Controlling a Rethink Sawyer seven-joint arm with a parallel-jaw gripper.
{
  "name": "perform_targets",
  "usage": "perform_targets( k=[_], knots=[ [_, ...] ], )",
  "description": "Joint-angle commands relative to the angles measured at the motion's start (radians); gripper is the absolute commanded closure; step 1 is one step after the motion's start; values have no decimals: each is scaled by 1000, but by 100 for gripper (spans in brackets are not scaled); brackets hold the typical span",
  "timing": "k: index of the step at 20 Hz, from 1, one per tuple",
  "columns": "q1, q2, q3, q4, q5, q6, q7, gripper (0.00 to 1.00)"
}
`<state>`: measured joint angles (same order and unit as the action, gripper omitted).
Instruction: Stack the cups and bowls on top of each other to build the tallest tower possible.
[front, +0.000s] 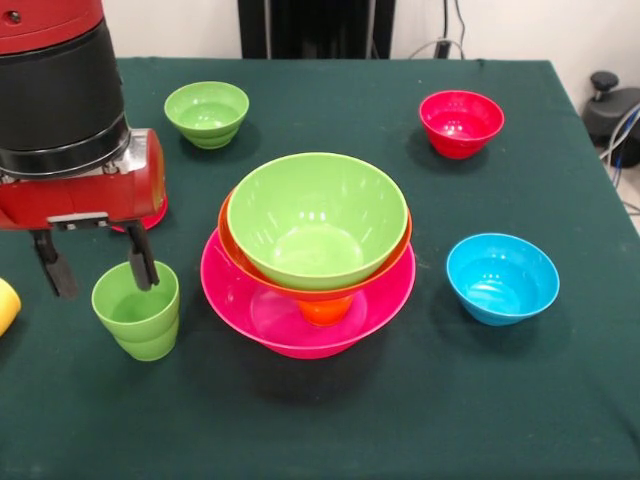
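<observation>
At the far left edge, a yellow cup (5, 305) peeks partly into the frame. Just right of it the gripper (98, 267) hangs with its fingers spread, one finger (143, 262) dipping inside the rim of the upright green cup (137, 310), the other outside it. Upper left sits the small green bowl (207, 113). At center stands the tower (310, 255): pink bowl (240, 300), orange bowl (325, 295), large green bowl (318, 220). Upper right lies the small red bowl (461, 122); right of center, the small blue bowl (502, 278), all on the green table (400, 420).
</observation>
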<state>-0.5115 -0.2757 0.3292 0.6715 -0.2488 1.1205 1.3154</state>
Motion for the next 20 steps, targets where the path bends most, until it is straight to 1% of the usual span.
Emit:
perform_targets(
  k=[1, 6, 12, 16, 17, 20],
  knots=[
    [-21, -33, -1, 205, -60, -49, -172, 0],
    [-19, -58, -10, 227, -84, -34, -199, 0],
    [-26, -13, 8, 168, -99, -27, -236, 0],
    [-26, 2, 14, 164, -99, -39, -232, 0],
    [-22, 12, 17, 147, -102, -34, -231, 0],
    [-21, 8, 14, 157, -103, -45, -222, 0]
  ],
)
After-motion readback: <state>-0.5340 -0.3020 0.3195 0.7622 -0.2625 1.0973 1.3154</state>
